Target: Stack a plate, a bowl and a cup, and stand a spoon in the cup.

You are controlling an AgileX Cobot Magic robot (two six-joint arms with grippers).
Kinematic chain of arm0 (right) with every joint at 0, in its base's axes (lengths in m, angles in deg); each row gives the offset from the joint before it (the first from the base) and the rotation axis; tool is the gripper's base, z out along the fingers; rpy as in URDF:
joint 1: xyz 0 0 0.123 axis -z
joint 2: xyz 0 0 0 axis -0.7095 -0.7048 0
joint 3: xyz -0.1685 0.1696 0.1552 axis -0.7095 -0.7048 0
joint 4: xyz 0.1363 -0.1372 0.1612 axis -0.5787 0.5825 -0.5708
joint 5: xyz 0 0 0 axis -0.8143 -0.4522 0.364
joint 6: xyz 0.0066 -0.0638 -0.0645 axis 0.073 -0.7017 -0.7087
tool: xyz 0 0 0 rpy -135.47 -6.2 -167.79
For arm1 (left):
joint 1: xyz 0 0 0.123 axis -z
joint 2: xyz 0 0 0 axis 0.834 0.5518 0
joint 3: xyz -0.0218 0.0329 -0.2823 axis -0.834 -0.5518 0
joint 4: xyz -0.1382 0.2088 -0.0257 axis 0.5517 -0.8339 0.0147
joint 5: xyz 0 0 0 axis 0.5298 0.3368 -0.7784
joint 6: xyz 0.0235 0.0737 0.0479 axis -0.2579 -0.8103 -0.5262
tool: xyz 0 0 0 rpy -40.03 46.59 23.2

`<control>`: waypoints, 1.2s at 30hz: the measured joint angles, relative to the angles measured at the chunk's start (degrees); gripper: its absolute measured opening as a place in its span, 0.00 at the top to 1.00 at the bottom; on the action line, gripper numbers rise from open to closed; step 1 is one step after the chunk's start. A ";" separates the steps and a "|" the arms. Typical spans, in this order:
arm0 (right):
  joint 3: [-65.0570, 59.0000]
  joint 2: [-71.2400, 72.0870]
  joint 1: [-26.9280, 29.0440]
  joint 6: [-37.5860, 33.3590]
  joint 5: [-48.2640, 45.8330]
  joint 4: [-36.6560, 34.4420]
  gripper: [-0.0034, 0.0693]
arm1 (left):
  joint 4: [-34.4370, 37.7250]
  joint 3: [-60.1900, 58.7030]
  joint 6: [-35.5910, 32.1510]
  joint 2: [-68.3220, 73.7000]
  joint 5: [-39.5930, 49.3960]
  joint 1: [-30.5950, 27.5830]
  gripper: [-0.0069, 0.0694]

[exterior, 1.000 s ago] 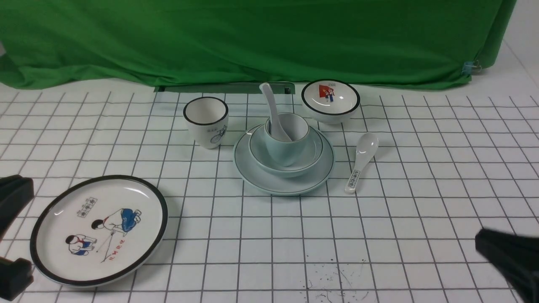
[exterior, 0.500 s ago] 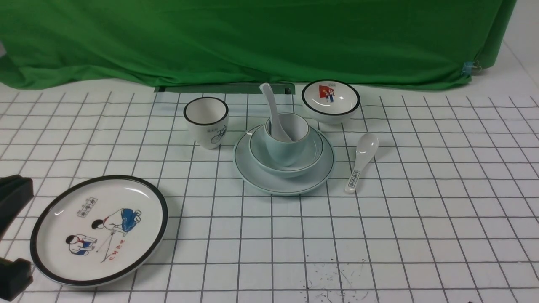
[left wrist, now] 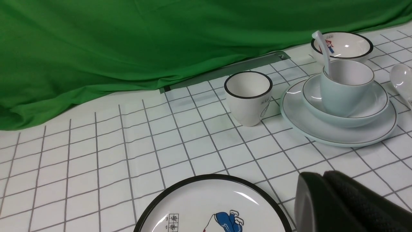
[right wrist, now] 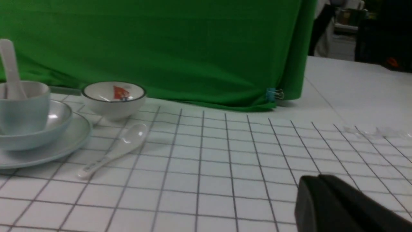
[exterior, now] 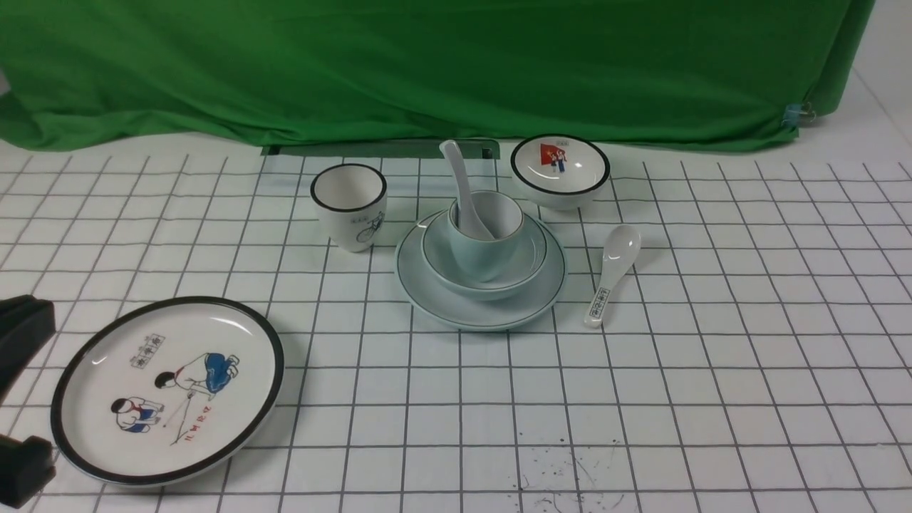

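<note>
With every piece of the set in its place, the entry reads as a finished stack, the last step, standing the spoon, apparently done; the next move calls for nothing beyond keeping both arms clear of it. Largest, the black-rimmed plate [exterior: 168, 390], with cartoon children, apart from the stack, near the left arm. Next, the pale blue-green plate [exterior: 482, 318], flat on the gridded table [exterior: 712, 427], serving as base. Item, the wide bowl [exterior: 524, 265], pale blue-green, resting on that plate. Item, the black-rimmed bowl [exterior: 561, 167], red picture inside, just behind the stack. Item, the pale cup [exterior: 484, 246], upright in the wide bowl. Item, the bicycle cup [exterior: 350, 207], off to the stack's left. Item, the plain spoon [exterior: 463, 189], leaning in the pale cup, handle up. Item, the labelled spoon [exterior: 613, 276], lying to the stack's right. Pincers, two: left gripper [left wrist: 325, 175], closed, holding nothing; right gripper [right wrist: 317, 178], likewise closed and empty. Differing from the earlier front view: the right gripper, then at the near right corner, has gone from it; the crockery lies unchanged.
</note>
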 joint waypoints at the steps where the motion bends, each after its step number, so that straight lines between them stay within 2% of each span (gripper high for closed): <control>1: 0.00 0.09 0.65 0.04 -2.18 0.00 0.94 | 0.00 0.00 0.00 0.00 -0.02 0.00 0.95; 7: -0.04 0.11 -0.77 2.12 -9.99 -0.01 0.94 | -0.18 0.00 0.00 0.00 -0.07 0.00 0.95; 26: -0.04 0.12 -1.42 2.88 -10.72 -0.06 0.89 | -0.22 -0.18 -0.06 -0.12 -0.23 0.00 0.95; 29: -0.04 0.12 -1.42 2.88 -10.72 -0.06 0.88 | -0.62 -2.04 -0.06 -1.79 -3.16 -0.05 0.95; 32: -0.04 0.12 -1.42 2.88 -10.72 -0.06 0.87 | 0.88 -8.97 -0.06 -7.84 -11.26 -1.77 0.95; 36: -0.04 0.12 -1.42 2.88 -10.72 -0.06 0.84 | 4.17 -18.27 -0.40 -16.22 -17.98 -6.81 0.95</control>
